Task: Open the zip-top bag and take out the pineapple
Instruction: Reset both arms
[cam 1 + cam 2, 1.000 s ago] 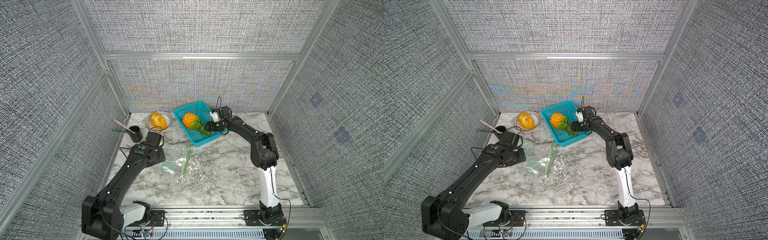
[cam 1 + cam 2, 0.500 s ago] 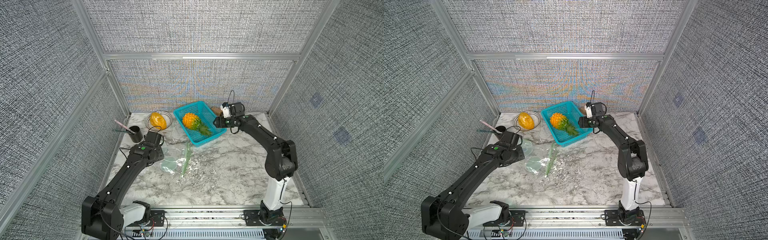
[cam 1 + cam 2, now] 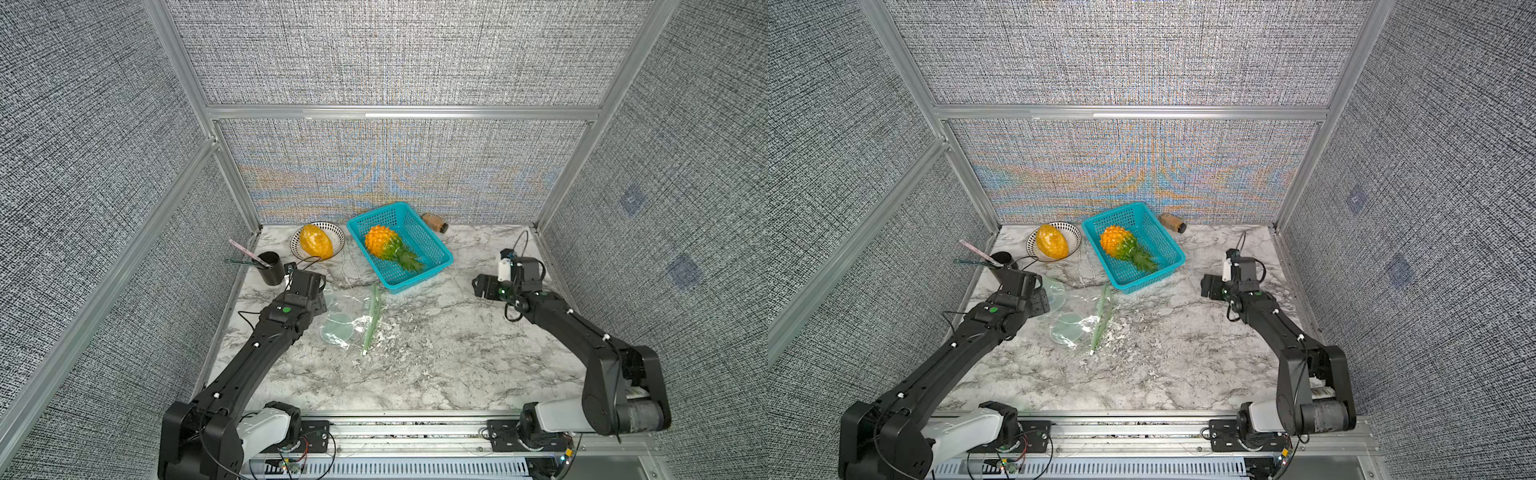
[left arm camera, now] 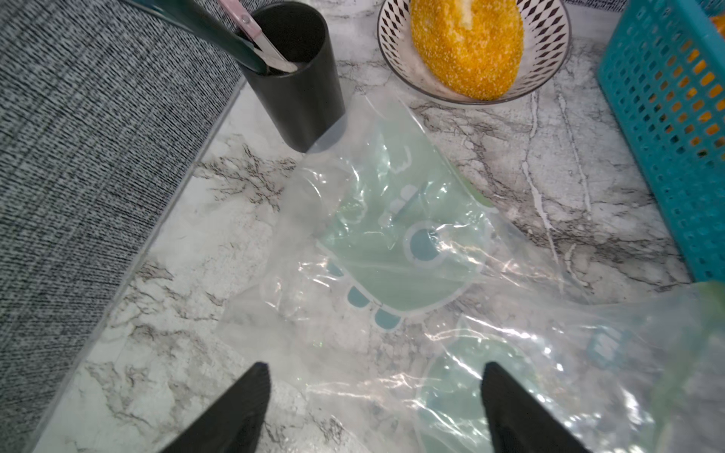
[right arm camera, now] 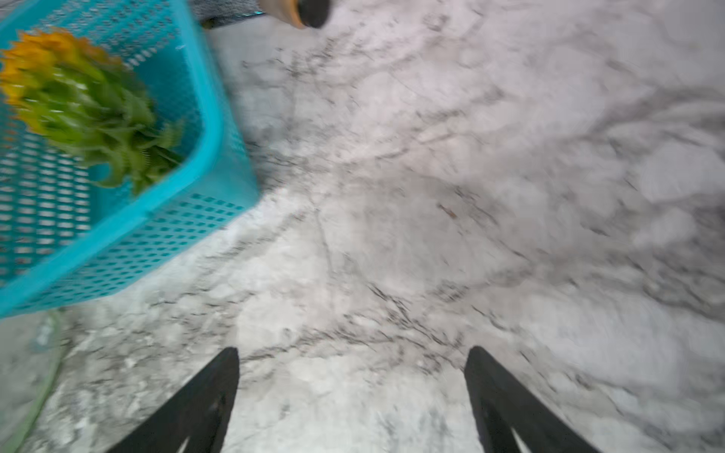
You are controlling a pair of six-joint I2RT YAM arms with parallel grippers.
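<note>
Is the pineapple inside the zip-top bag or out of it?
Out. The pineapple lies on its side in the blue basket, while the zip-top bag lies flat and empty on the table.

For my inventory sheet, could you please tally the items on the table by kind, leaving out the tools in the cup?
Fruit: 2, pineapple and oval fruit.
Open containers: 3, basket, bowl, cup.
Bags: 1, zip-top bag.
Bottles: 1, brown bottle.
Total: 7.

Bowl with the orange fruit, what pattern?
The bowl has black-and-white diamonds, clearest in the left wrist view.
</note>
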